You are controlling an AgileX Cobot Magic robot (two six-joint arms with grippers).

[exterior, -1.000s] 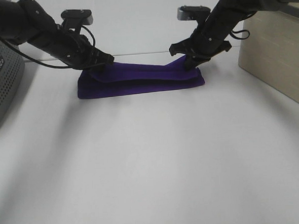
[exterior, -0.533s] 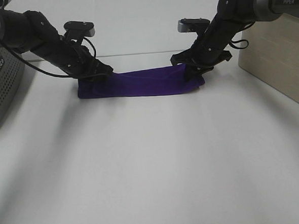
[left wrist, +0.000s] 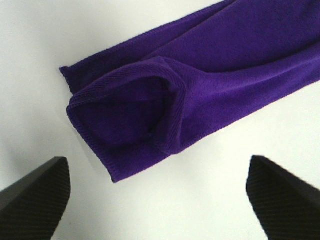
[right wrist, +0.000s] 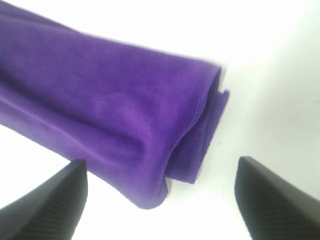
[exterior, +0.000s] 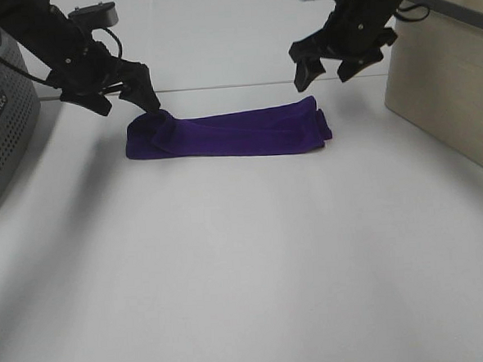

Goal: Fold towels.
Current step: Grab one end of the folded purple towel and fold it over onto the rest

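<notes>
**A:** What do we count here, biggest first?

**B:** We count one flat white table (exterior: 247, 271), which fills the high view. On it there is one pale beige rectangular box (exterior: 449, 94) at 3 o'clock. There is also one grey perforated basket (exterior: 0, 122) at 9 o'clock. Both are cut off by the edge of the view.

**A:** And cloth?

**B:** We see one deep purple plush towel (exterior: 230, 134), towards 12 o'clock on the table. It lies between basket and box and well apart from both. It is folded into a long narrow band running from 9 to 3 o'clock. Its 9 o'clock end curls over into a loose pocket, and its 3 o'clock end shows stacked layers.

**A:** How do we find the arms?

**B:** There are two, both black. The left arm (exterior: 52, 37) slopes down from 10 o'clock, and the left gripper (exterior: 129, 106) hangs over the towel's 9 o'clock end. Its pincer is spread wide and pinches nothing. In its wrist view we see both fingers (left wrist: 35, 195) off the cloth, with bare table around them.

**A:** And the other?

**B:** The right arm (exterior: 378, 0) reaches in from 1 o'clock. The right gripper (exterior: 324, 77) is raised above the towel's 3 o'clock end. Its pincer is likewise spread and empty, with the fingers (right wrist: 280, 200) clear of the cloth.
</notes>
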